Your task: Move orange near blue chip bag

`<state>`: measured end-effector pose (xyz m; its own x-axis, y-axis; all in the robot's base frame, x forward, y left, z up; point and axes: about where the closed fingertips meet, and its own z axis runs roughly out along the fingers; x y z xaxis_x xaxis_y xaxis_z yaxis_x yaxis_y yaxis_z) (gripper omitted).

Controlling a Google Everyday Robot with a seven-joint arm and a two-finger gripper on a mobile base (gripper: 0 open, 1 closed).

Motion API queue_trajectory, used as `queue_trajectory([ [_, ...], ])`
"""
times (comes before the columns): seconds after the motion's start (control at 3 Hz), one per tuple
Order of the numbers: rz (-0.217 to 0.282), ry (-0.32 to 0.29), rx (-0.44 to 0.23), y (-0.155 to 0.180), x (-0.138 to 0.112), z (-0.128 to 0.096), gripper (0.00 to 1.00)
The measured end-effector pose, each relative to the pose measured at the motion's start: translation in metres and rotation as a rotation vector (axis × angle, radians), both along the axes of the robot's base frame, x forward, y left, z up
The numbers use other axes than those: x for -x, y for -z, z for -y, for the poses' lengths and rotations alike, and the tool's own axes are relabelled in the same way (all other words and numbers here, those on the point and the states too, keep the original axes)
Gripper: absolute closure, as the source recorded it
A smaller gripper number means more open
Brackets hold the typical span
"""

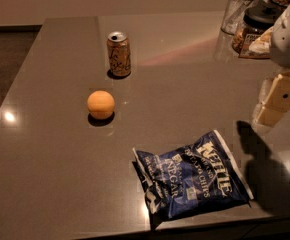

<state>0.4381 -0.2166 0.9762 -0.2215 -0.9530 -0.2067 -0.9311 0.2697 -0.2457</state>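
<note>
The orange (101, 104) sits on the grey counter (55, 174), left of centre. The blue chip bag (192, 179) with white "Kettle" lettering lies flat near the front edge, to the right of and nearer than the orange. My gripper (276, 102) hangs at the right edge of the view, above the counter, well to the right of the orange and above and behind the bag's right side. It holds nothing that I can see.
A tan and gold drink can (119, 54) stands upright behind the orange. A clear glass (239, 10) and dark-lidded jars (255, 29) stand at the back right. The counter's front edge runs just below the bag.
</note>
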Motion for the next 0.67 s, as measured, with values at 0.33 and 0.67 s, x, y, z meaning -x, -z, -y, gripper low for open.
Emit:
queue_trajectory([
  [0.33,0.003,-0.007,-0.007,0.000,-0.006,-0.009,0.00],
  [0.67,-0.013,-0.025,-0.035,0.004,-0.020,-0.030,0.00],
])
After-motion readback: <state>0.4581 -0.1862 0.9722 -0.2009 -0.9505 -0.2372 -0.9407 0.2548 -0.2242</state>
